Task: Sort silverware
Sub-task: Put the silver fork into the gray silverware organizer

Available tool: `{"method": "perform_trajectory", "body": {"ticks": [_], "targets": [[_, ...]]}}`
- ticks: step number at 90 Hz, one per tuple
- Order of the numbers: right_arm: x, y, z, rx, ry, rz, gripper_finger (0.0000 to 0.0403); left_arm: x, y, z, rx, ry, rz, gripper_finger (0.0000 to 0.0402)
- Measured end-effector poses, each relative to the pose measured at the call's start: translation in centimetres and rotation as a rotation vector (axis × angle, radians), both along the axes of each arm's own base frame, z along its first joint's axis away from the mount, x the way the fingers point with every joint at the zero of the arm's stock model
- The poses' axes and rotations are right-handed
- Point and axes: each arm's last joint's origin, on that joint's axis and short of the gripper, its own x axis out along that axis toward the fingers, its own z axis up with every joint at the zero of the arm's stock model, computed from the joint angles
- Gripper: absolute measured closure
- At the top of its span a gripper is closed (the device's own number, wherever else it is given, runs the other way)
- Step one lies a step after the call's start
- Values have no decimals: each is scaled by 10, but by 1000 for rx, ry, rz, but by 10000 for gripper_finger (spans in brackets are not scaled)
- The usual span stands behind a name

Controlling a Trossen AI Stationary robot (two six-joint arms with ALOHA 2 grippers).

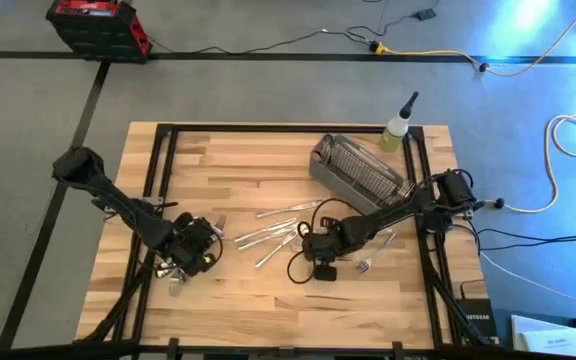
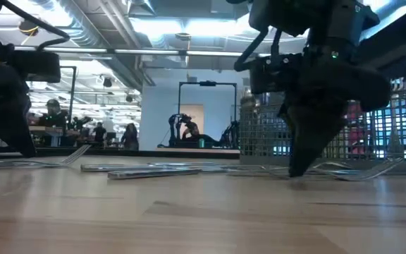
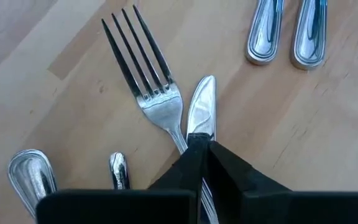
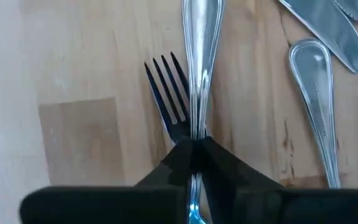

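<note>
— Steel on butcher-block: loose shiny silver forks and spoons [image 1: 273, 228] lie scattered mid-way across the pale wooden table [image 1: 238, 160], with the gray wire-mesh basket [image 1: 360, 170] toward the far right corner.

— Both arms are down low! The left gripper [image 3: 199, 144] has its dark fingers pinched together just above a knife blade, beside a four-tined fork [image 3: 146, 74] at the near left.

— Probably building a separate pile there. And the right gripper [image 4: 194, 148]?

— Clamped on a long polished handle [image 4: 199, 37] lying over a fork [image 4: 169, 93], near table centre. Sorting looks barely begun.
</note>
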Motion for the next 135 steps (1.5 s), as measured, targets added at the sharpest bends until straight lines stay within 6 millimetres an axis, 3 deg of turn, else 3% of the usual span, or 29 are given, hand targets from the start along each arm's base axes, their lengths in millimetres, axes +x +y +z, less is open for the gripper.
{"method": "perform_trajectory", "body": {"ticks": [18,41,54,84,108,135], "targets": [[6,2,9,-15,-47,96,400,0,0,0,12,-9,3,394],[5,2,53,-11,-217,150,402,0,0,0,17,-13,5,394],[-11,-6,79,-108,-232,129,402,1,1,1,37,-28,11,394],[-55,-29,150,-430,-90,22,402,1,2,1,56,-46,18,394],[-96,-39,160,-568,335,200,403,1,2,1,56,-46,18,394],[-103,-32,172,-649,259,321,403,2,2,1,61,-55,29,394]]}}
